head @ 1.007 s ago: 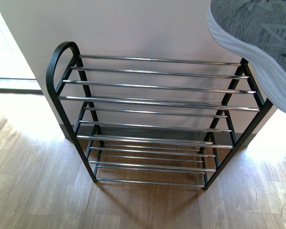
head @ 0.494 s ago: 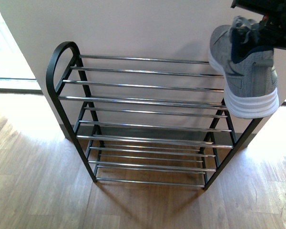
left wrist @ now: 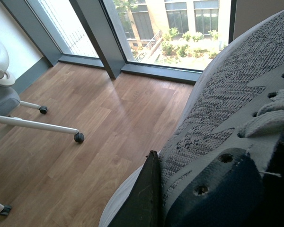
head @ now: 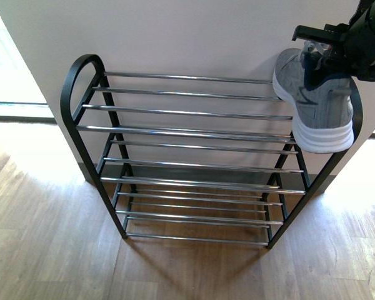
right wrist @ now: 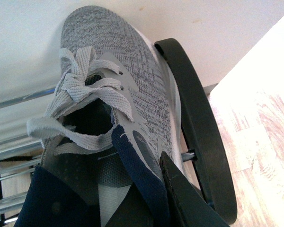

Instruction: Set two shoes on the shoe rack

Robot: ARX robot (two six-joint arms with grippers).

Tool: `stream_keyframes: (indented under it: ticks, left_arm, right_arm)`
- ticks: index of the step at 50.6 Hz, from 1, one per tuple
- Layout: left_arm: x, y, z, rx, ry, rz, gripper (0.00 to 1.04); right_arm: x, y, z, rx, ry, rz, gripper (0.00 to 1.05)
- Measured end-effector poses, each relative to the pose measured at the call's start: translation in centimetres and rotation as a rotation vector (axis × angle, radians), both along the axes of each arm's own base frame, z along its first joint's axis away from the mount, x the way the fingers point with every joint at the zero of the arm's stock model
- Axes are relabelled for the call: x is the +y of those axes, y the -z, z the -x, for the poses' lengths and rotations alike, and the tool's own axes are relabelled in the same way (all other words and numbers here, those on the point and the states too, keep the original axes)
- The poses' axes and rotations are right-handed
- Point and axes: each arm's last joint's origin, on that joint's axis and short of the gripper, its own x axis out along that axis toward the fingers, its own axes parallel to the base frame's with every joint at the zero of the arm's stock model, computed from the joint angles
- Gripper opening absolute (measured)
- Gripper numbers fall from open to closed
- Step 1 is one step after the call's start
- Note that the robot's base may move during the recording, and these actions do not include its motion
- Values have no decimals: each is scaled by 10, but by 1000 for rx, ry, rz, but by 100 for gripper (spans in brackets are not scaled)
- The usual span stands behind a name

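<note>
1. The right tool [head: 322, 55] pinches the collar of the first sneaker [head: 312, 103].
2. We see this sneaker at the right end of the shoe rack's [head: 81, 69] top tier, toe toward the wall [head: 175, 37].
3. The left tool [left wrist: 203, 203] pinches the second sneaker's [left wrist: 227, 104] collar, above the wooden floor [left wrist: 85, 118].

Matte black right claw [head: 317, 44], bulky dark wrist housing [head: 369, 37] (visible finger [right wrist: 182, 198] a smooth tapered wedge)

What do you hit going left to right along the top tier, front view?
shoe rack left arch -> top-tier chrome bars -> grey sneaker
</note>
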Motion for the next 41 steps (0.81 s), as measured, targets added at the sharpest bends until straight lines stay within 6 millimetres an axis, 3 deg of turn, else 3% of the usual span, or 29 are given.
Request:
stream_keyframes:
  ticks: [17, 23, 33, 41]
  left_arm:
    - [0, 0, 0, 0, 0, 0, 2]
    - [0, 0, 0, 0, 0, 0, 2]
    - [0, 0, 0, 0, 0, 0, 2]
    - [0, 0, 0, 0, 0, 0, 2]
  right_arm:
    - [-24, 10, -24, -3, 40, 27, 2]
    - [-23, 8, -26, -9, -15, 3, 28]
    - [-24, -9, -33, 66, -169, -33, 58]
    - [-30, -21, -19, 186, -337, 41, 84]
